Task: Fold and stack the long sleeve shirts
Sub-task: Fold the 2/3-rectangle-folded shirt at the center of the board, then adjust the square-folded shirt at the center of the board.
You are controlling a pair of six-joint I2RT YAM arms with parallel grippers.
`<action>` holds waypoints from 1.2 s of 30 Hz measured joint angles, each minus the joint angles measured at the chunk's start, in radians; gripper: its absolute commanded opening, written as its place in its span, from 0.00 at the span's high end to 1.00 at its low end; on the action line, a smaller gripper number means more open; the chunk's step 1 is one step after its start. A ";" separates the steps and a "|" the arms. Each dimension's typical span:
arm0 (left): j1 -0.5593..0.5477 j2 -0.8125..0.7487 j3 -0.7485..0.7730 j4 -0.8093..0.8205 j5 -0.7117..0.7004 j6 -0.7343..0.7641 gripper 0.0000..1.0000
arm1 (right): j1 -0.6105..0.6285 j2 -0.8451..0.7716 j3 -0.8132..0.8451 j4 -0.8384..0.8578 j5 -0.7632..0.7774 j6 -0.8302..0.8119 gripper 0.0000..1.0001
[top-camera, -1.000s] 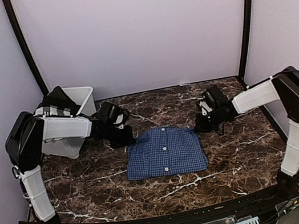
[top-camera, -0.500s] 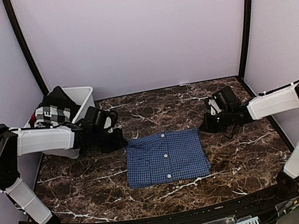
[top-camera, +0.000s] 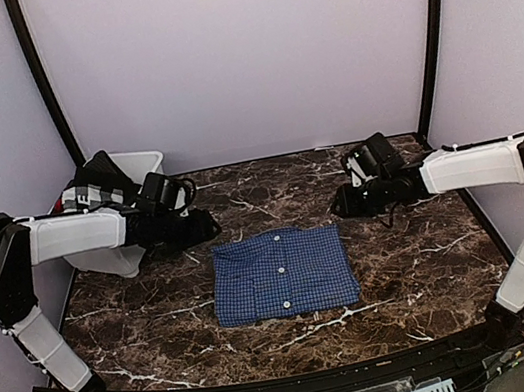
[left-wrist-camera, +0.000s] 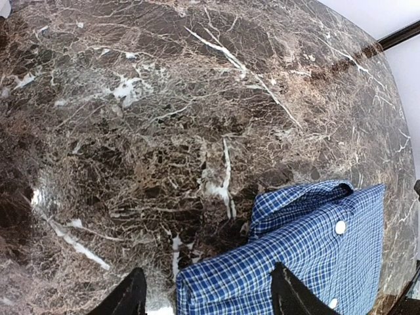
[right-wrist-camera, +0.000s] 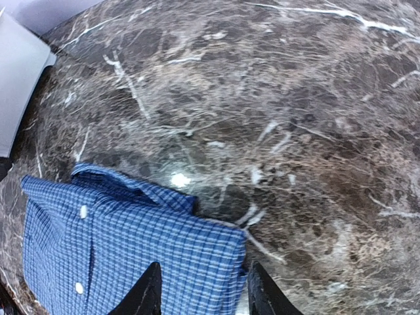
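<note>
Soft, even light from above keeps the top view bright, with only faint shadows. The polished marble table [top-camera: 425, 258] throws small glare spots, one at 9 o'clock in the left wrist view and one just off centre toward 8 o'clock in the right. Both wrist views bow at their edges, and the blue shirt [top-camera: 282, 274] shows a crisp check.

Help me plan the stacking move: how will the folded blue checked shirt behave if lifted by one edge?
Likely floppy: the blue checked shirt is thin cloth lying flat, so its folds would probably sag open. Pushed, it may bunch rather than slide on the marble table.
</note>
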 measured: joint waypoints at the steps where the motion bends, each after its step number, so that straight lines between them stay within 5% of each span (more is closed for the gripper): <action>1: -0.002 -0.006 0.001 -0.005 -0.001 0.005 0.44 | 0.010 0.000 0.016 -0.012 0.014 -0.005 0.58; 6: -0.051 -0.050 0.001 -0.044 -0.005 0.008 0.72 | 0.180 0.017 0.100 -0.048 0.045 -0.014 0.60; 11: -0.116 -0.056 -0.001 -0.045 0.055 -0.003 0.83 | 0.291 0.139 0.213 -0.054 0.048 -0.014 0.61; 25: -0.076 0.290 0.214 -0.008 0.114 0.025 0.83 | 0.266 0.475 0.430 -0.117 0.119 -0.007 0.56; 36: -0.044 0.362 0.291 -0.039 0.069 0.063 0.74 | 0.253 0.455 0.433 -0.134 0.119 -0.003 0.53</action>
